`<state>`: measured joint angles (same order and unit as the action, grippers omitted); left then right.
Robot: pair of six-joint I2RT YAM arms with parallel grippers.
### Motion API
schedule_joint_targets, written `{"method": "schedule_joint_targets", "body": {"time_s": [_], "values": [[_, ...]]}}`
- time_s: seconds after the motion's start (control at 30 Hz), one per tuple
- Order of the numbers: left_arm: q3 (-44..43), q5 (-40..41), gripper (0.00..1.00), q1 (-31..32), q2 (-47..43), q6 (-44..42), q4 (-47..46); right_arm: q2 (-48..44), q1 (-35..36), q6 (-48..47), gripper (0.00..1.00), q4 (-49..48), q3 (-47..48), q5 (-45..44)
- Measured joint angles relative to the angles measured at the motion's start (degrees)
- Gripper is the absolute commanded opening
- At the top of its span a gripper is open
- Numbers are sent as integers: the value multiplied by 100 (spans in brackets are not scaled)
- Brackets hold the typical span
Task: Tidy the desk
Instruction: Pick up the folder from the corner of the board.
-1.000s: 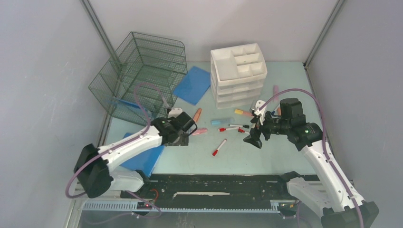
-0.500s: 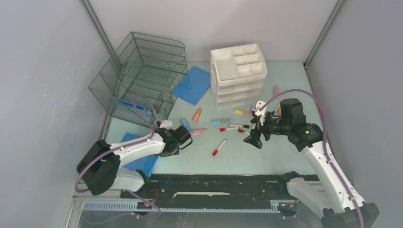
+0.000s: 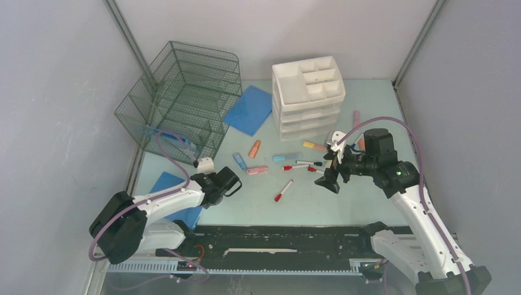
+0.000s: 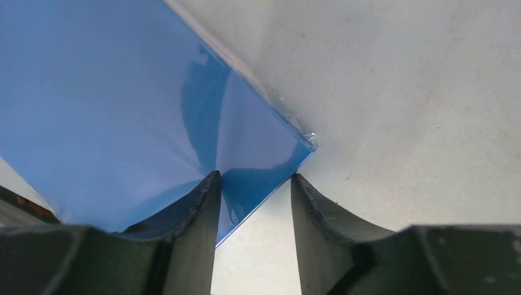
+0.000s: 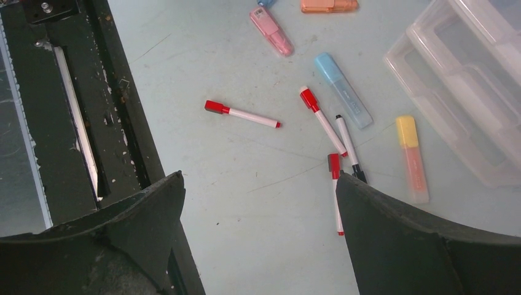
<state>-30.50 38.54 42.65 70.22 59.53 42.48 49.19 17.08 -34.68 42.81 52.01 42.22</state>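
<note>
My left fingers [image 4: 253, 187], narrowly parted, straddle the blue folder [image 4: 123, 92] corner at the surface's [image 3: 344, 206] 8 o'clock edge, perhaps touching. Right fingers [image 5: 258, 184] gape empty above markers [image 5: 242, 115]; bare room toward 6.

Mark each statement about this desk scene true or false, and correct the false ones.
1. The left gripper is at a corner of the near blue sheet. True.
2. The right gripper holds a red-capped marker. False: it is open and empty, and the marker lies on the desk.
3. The yellow-capped highlighter lies beside the white drawer unit. True.
4. The wire rack stands right of the drawer unit. False: it stands to its left.
</note>
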Motion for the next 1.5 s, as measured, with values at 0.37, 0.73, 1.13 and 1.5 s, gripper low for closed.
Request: {"method": "schedule_joint_targets", "body": {"time_s": [0.37,0.73,1.13,1.5], "values": [[-57,-308,26,-7,114,-675,-656,-76,-9,-2,100,0,0,31],[-1113,-1145,28,382,1252,-1016,-1344,-85,-11,-22,100,0,-2,28],[-1519,-2291,58,503,1043,-1069,-2074,-79,-11,-94,100,2,-2,28],[-291,-2632,61,1567,-1091,-785,-2199,42,42,-103,100,4,-2,31]]}}
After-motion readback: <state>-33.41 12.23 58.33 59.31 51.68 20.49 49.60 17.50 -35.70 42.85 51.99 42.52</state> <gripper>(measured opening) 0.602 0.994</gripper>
